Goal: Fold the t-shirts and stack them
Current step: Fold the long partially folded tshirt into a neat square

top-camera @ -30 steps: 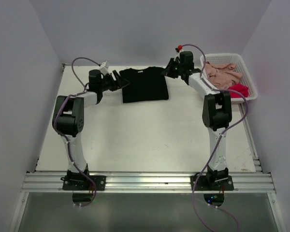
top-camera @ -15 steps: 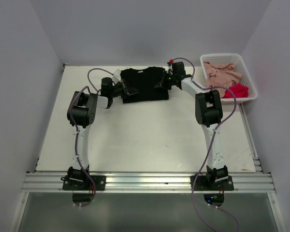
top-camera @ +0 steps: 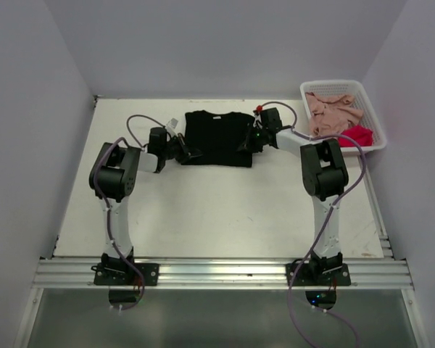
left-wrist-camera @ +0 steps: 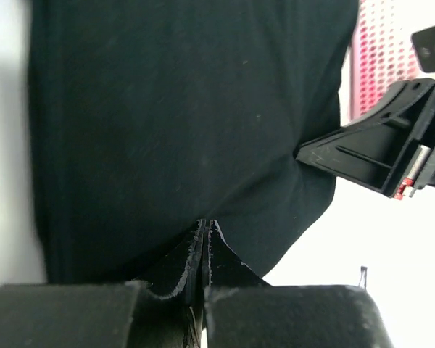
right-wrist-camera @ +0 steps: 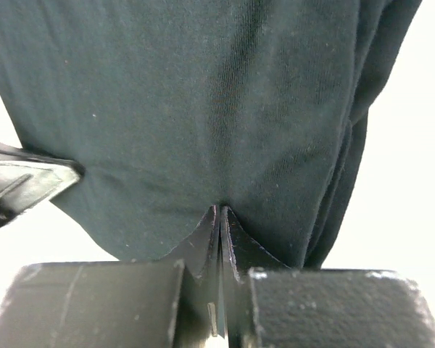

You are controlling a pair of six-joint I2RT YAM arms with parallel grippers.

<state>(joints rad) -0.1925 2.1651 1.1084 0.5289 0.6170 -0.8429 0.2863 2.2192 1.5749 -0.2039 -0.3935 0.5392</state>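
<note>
Top external: left claw (top-camera: 191, 154) & right claw (top-camera: 244, 147) pinch soft, rectangular black tee (top-camera: 217, 136)

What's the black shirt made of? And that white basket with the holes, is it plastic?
The black t-shirt looks like soft knitted cloth with a matte finish. Up close it shows fine knit lines and lint specks, and it puckers and folds. The basket is probably plastic, white and smooth. Its rim looks stiff and its walls are a grid of small holes.
</note>
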